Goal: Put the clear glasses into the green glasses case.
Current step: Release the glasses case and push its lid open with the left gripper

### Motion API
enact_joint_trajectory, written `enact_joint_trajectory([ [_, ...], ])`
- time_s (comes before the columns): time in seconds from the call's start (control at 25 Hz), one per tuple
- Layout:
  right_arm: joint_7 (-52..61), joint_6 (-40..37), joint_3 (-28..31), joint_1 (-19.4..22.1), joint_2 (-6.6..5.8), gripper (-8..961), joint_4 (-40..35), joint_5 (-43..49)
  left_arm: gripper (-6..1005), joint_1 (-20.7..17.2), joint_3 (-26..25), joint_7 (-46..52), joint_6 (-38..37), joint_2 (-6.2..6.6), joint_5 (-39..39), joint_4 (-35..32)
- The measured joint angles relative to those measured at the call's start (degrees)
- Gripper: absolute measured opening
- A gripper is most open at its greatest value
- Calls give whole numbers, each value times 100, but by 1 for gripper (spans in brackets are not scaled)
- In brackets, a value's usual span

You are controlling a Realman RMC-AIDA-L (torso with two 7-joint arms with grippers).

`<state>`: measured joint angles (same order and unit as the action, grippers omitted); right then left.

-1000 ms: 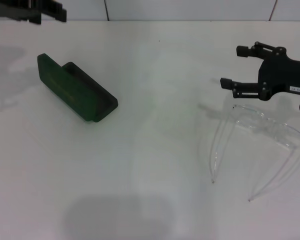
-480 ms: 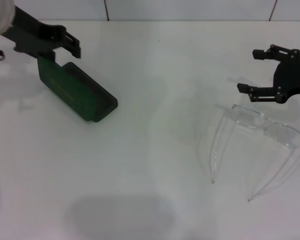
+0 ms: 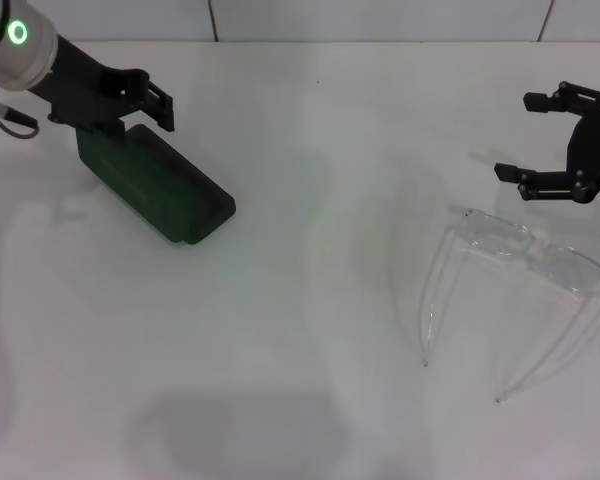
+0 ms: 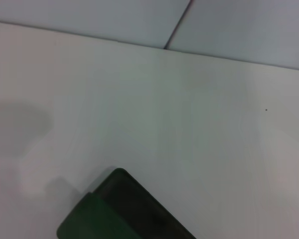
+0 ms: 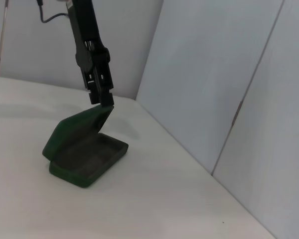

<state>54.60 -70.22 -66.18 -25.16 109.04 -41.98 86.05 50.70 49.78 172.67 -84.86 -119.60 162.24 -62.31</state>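
Observation:
The green glasses case (image 3: 165,185) lies open at the left of the white table, its lid standing up along the near left side. It also shows in the left wrist view (image 4: 117,216) and the right wrist view (image 5: 84,149). My left gripper (image 3: 152,105) hangs open just above the lid's top edge, also seen from the right wrist (image 5: 101,99). The clear glasses (image 3: 525,250) rest on the table at the right with their arms unfolded, pointing toward the near edge. My right gripper (image 3: 522,135) is open just behind them, holding nothing.
The table's far edge meets a pale panelled wall (image 3: 380,18). A wide stretch of bare white tabletop (image 3: 320,250) lies between the case and the glasses.
My left arm has come down from the far left corner to just over the case lid. My right gripper has drawn back to the right, away from the glasses.

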Motion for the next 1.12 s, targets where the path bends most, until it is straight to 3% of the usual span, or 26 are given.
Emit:
enact_joint_trajectory([
  [0.68, -20, -4, 71, -29, 17, 851, -24, -1, 626, -195, -81, -14, 82, 134, 12, 44],
  [1.12, -19, 36, 71, -68, 29, 841, -26, -1, 625, -292, -42, -17, 94, 127, 11, 41],
])
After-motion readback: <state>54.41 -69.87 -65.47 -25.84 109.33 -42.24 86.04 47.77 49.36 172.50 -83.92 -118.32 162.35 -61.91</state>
